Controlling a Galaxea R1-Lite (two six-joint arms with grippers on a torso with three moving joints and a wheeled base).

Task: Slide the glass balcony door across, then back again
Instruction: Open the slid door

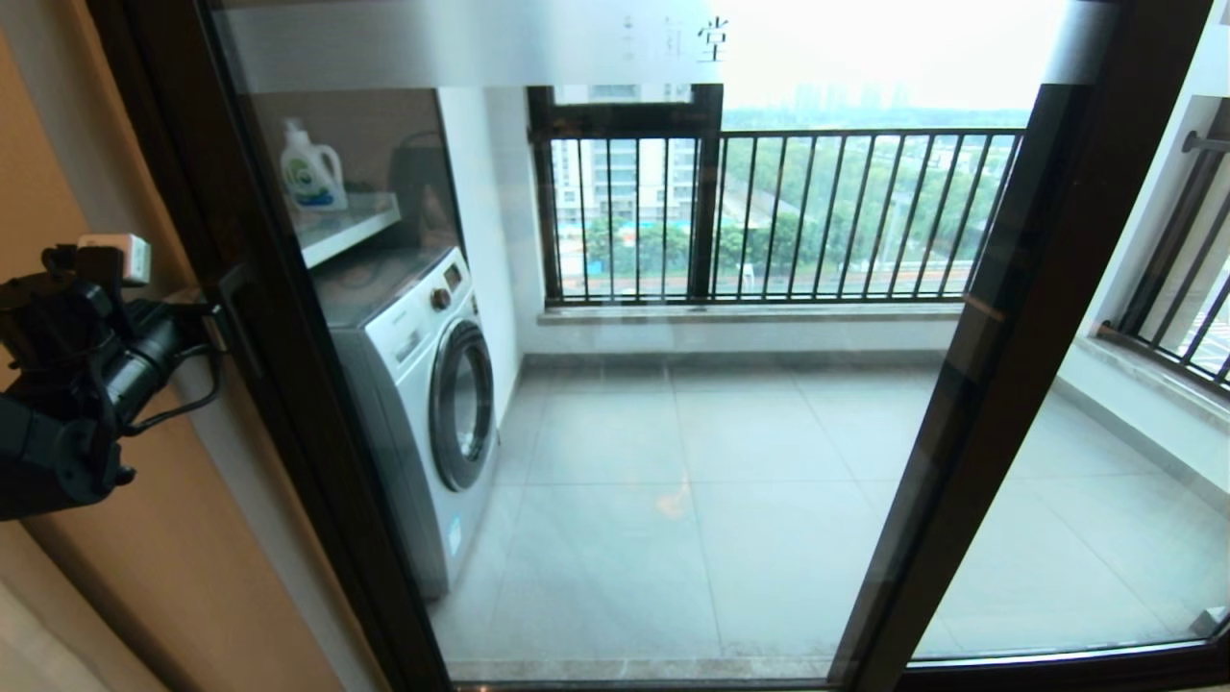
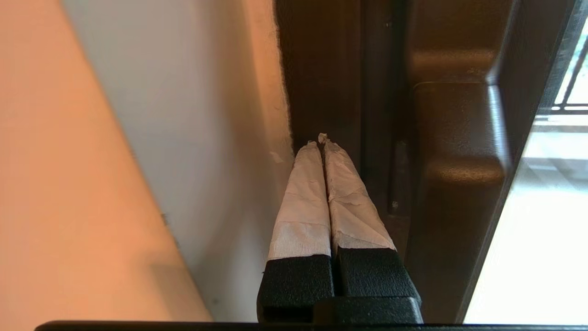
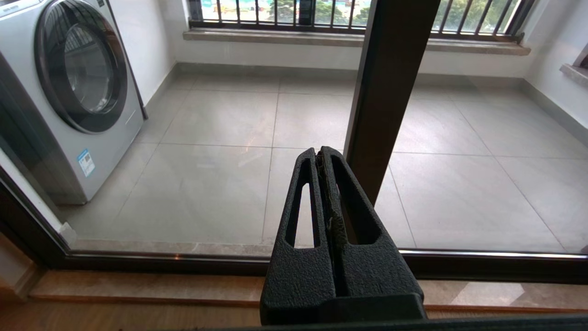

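— Taped fingers (image 2: pixel 303 202) of the left gripper (image 2: pixel 321 142) fill the wrist view, pressed together with nothing between them. Why so?

— Probably to make one blunt wedge. Their tips sit at the dark frame edge of the glass balcony door (image 1: pixel 615 404), with the bar handle (image 2: pixel 459 151) just beside them, so a sideways push looks intended.

— And the arm?

— Raised and reaching forward toward the wall-side edge of the door, which appears fully across against the jamb.

— The other?

— Right gripper (image 3: pixel 321 154) hangs low and idle, jaws closed and empty, facing the lower track, with the washing machine (image 3: pixel 69 92) beyond the glass.
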